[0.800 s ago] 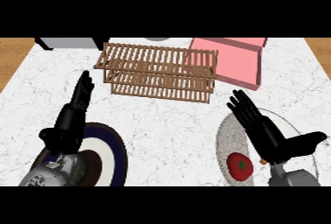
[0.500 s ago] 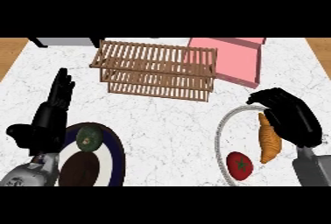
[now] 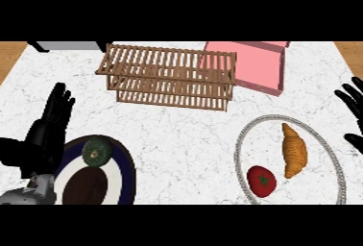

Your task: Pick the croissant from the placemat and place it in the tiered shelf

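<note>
The croissant (image 3: pixel 294 150) is seen lying on the round grey-rimmed placemat (image 3: pixel 246 139), pretty much lengthwise, with its pointed end aimed toward the tiered shelf (image 3: pixel 170 77). It's not being touched by anything. Just beside its lower end, on the same placemat, a red tomato (image 3: pixel 261 180) with a green stem is parked.

The wooden slatted tiered shelf is set well apart from the croissant, further back on the white marble counter (image 3: pixel 184 129). Right next to the shelf, on the side nearer the croissant, a pink tray (image 3: pixel 259 67) is tucked partly behind the shelf's corner.

The right hand (image 3: pixel 352 103) is only partly caught at the frame's edge, past the placemat's rim, fingers straight and spread apart, nothing held. The thumb can be made out a bit lower along the same edge.

The left hand (image 3: pixel 46 129) is found on the far side of the counter from the croissant, fingers straight, pointing up and kept close together, nothing gripped. Just beside it a dark blue plate (image 3: pixel 124 158) is placed, with a green avocado-looking thing (image 3: pixel 95 151) on it and a dark brown round centre.
</note>
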You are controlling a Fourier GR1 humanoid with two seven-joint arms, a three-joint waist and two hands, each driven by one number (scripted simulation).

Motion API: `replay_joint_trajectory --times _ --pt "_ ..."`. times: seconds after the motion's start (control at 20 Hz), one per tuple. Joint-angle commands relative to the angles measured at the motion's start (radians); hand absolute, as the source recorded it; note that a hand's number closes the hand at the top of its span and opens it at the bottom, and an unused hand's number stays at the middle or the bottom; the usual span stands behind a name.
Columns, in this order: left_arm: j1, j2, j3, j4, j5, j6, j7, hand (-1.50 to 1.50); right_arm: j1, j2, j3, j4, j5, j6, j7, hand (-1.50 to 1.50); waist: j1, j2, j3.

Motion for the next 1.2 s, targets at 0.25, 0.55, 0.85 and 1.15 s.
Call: replay_joint_trajectory --times 0.25,0.55,0.85,1.15 --pt "0.012 0.024 0.033 0.011 0.012 -0.041 -0.015 0.00 0.025 -0.327 0.009 -0.104 0.172 0.271 0.030 -1.50 -0.003 -0.004 -0.002" --pt "0.007 0.012 0.047 0.016 0.028 -0.044 -0.008 0.00 0.061 -0.435 0.049 -0.334 0.482 0.132 0.076 -1.50 -0.019 -0.007 -0.004" --pt "0.032 -0.019 0.011 -0.039 -0.017 -0.002 0.023 0.00 0.131 -0.435 0.131 -0.561 0.618 0.020 0.321 -1.50 -0.016 -0.008 -0.003" --pt "0.052 0.023 0.085 -0.028 0.031 -0.091 0.005 0.00 0.193 -0.314 0.252 -0.602 0.864 -0.067 0.350 -1.50 -0.002 -0.002 -0.001"
